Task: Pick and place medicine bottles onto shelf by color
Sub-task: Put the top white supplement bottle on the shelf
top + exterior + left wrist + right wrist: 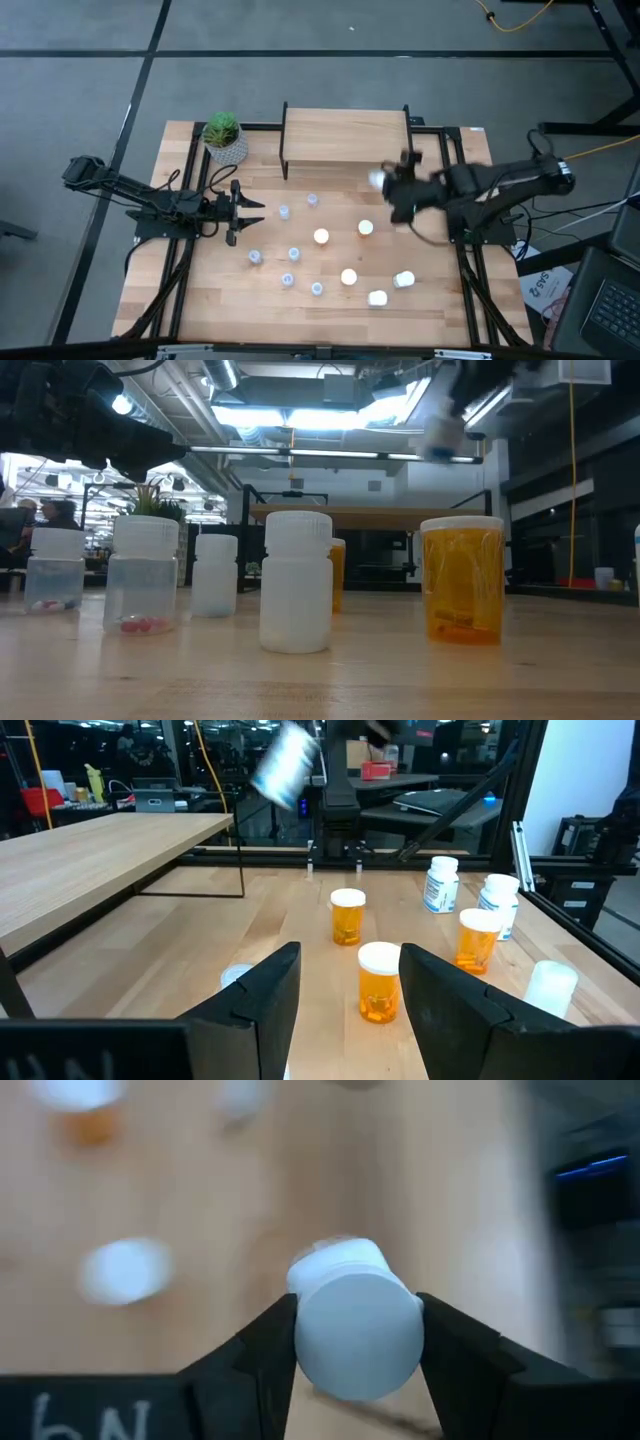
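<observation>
White bottle clamped in right tool, raised near shelf

bare shelf top, bottles crowding mid-table, plant beside shelf

Light wood tabletop, shelf same pale wood on black legs. Orange bottles with white caps, white bottles, clear ones with red pills inside. Green plant in a white patterned pot.
</observation>
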Tool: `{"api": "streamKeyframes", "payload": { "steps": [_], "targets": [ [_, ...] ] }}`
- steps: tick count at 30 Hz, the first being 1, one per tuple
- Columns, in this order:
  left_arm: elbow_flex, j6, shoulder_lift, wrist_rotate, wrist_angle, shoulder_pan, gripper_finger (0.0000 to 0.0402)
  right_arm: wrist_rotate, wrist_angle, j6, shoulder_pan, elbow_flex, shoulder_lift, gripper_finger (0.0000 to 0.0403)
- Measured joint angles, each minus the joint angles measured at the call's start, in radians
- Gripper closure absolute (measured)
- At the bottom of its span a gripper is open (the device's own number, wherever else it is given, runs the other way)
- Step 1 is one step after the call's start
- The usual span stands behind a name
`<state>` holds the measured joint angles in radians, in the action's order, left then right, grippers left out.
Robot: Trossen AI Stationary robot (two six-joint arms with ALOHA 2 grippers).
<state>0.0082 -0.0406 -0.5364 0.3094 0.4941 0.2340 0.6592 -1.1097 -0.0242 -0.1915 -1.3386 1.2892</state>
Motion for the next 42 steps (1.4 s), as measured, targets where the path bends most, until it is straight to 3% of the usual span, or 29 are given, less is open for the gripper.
{"api": "streamKeyframes", "payload": {
  "steps": [6,10,14,19,24,31,38,42],
  "targets": [
    [0.000,0.000,0.000,0.000,0.000,0.000,0.0237,-0.024,0.087,-0.305,0.256,-0.179,0.000,0.0226],
    [0.000,0.000,0.000,0.000,0.000,0.000,0.0237,-0.196,0.134,-0.424,0.468,-0.239,0.008,0.0226],
    [0.000,0.000,0.000,0.000,0.000,0.000,0.0237,-0.379,0.131,-0.429,0.677,-0.262,0.060,0.0226],
    [0.000,0.024,0.000,0.001,0.000,0.000,0.0237,-0.528,0.124,-0.486,0.847,-0.267,0.188,0.0226],
    [0.000,0.025,0.000,0.001,0.000,0.000,0.0237,-0.673,-0.006,-0.496,0.942,-0.399,0.335,0.0226],
    [0.000,0.026,0.000,0.001,0.000,0.000,0.0237,-0.756,-0.256,-0.456,1.008,-0.590,0.504,0.0226],
    [0.000,0.025,0.000,0.001,0.000,0.000,0.0237,-0.760,-0.216,-0.452,1.040,-0.598,0.553,0.0222],
    [0.000,0.025,0.000,0.001,0.000,0.000,0.0237,-0.759,-0.219,-0.452,1.040,-0.598,0.554,0.0178]
  ]
}}
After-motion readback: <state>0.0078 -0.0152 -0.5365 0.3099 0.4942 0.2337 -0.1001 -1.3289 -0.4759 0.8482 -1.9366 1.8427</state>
